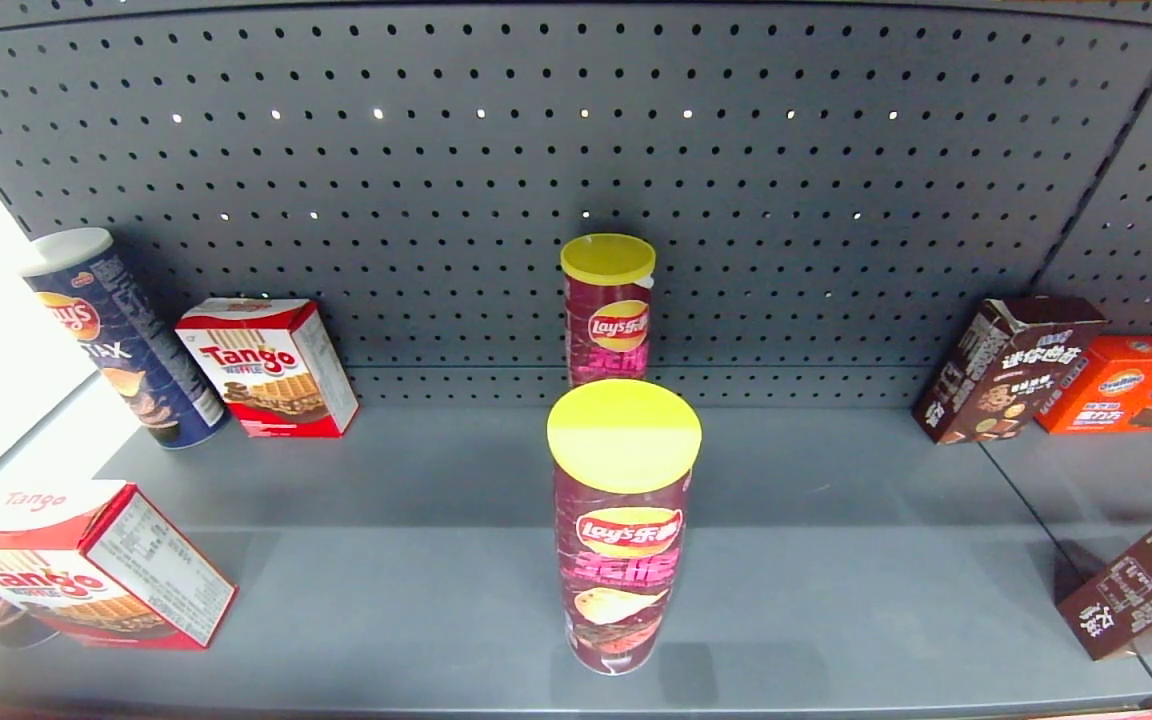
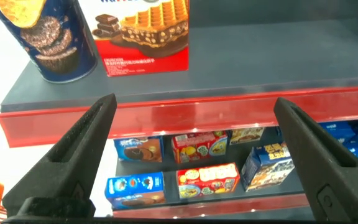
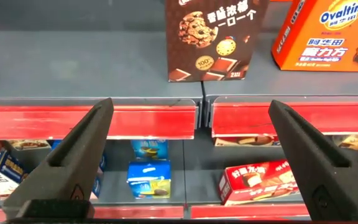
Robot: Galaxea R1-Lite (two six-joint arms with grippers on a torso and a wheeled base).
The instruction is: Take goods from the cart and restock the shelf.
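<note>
Front chip can (image 1: 622, 540) upright near the shelf (image 1: 386, 560) edge, dead ahead of the back can (image 1: 607, 310), probably to keep one neat row. Left claw (image 2: 196, 104) and right claw (image 3: 191, 107) both spread wide, gripping nothing.

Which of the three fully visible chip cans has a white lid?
The dark blue cylindrical can at the back left; the rear maroon can and front maroon can have yellow lids.

A tall maroon cardboard chip can with a yellow plastic lid (image 1: 621, 540) stands upright near the front edge of the dark grey metal shelf (image 1: 386, 570), about mid-width. A second matching can (image 1: 607, 315) stands upright straight behind it, well apart, close to the perforated back panel (image 1: 786, 200).
</note>
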